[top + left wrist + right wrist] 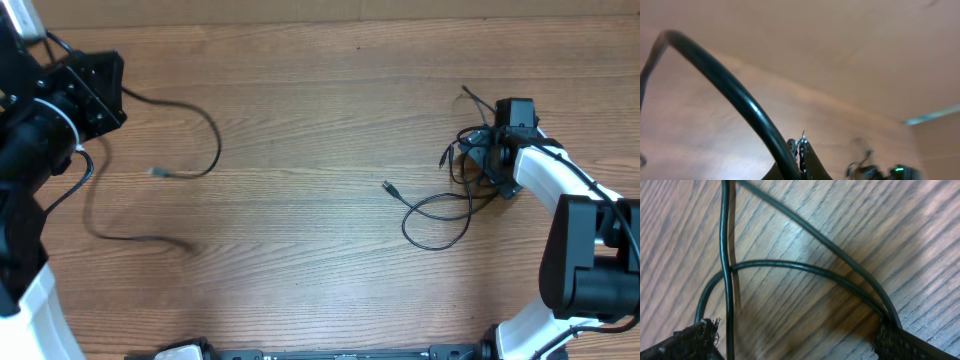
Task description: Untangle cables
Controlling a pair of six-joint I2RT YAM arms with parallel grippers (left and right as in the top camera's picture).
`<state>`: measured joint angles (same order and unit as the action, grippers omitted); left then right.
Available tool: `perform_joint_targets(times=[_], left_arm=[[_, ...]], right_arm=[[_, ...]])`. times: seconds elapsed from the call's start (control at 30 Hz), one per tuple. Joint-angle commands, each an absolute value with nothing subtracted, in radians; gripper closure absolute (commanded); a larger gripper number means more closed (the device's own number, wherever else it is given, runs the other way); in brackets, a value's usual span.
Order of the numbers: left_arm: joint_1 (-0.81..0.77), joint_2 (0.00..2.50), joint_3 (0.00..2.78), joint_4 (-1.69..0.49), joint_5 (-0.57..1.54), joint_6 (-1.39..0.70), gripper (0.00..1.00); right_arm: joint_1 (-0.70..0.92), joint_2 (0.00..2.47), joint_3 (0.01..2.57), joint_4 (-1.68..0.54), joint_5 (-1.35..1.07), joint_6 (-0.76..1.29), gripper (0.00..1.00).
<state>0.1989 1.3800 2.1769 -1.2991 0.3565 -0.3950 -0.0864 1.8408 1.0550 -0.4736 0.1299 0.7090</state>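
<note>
One thin black cable (214, 138) runs from my left gripper (116, 90) across the table's left side and curls back to a small plug (155, 172). Another thin stretch (130, 238) lies below it. In the left wrist view the left gripper (799, 151) is shut on this cable (725, 85). The other cables (440, 212) lie in a tangle at the right, with a loose loop and a plug (387, 185) reaching left. My right gripper (482, 155) is down over the tangle. In the right wrist view it (795, 337) is open, with crossing cable strands (805, 267) on the wood between its fingers.
The wooden table (300, 120) has a light edge along the back. The white and black right arm (560, 190) reaches in from the lower right, and the left arm (30, 150) from the left edge. A dark bar (330, 354) lines the front edge.
</note>
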Motion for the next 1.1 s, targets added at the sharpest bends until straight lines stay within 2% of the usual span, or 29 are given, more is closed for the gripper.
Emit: perform_joint_targets(times=[0.0, 0.17, 0.27, 0.6, 0.93, 1.07], left_arm=[[0.204, 1.44, 2.189, -1.39, 0.14, -0.363, 0.96], [0.204, 1.493, 2.189, -1.532, -0.21, -0.538, 0.96], [0.211, 1.504, 2.189, -1.516, -0.35, -0.546, 0.96], [0.287, 1.582, 2.189, -1.281, -0.259, -0.332, 0.96], [0.338, 1.788, 2.244, -0.94, -0.288, -0.245, 0.96], [0.399, 1.829, 2.368, -0.789, -0.3, -0.233, 0.91]], right_arm=[[-0.082, 1.853, 1.042, -0.485, 0.003, 0.612, 0.0], [-0.08, 1.787, 1.045, -0.512, -0.032, 0.593, 0.0], [-0.08, 1.707, 1.049, -0.523, -0.032, 0.593, 0.0], [-0.043, 1.467, 1.05, -0.534, -0.107, 0.593, 0.0], [0.123, 1.469, 1.048, -0.533, -0.067, 0.593, 0.0], [0.169, 1.469, 1.048, -0.535, -0.046, 0.594, 0.0]])
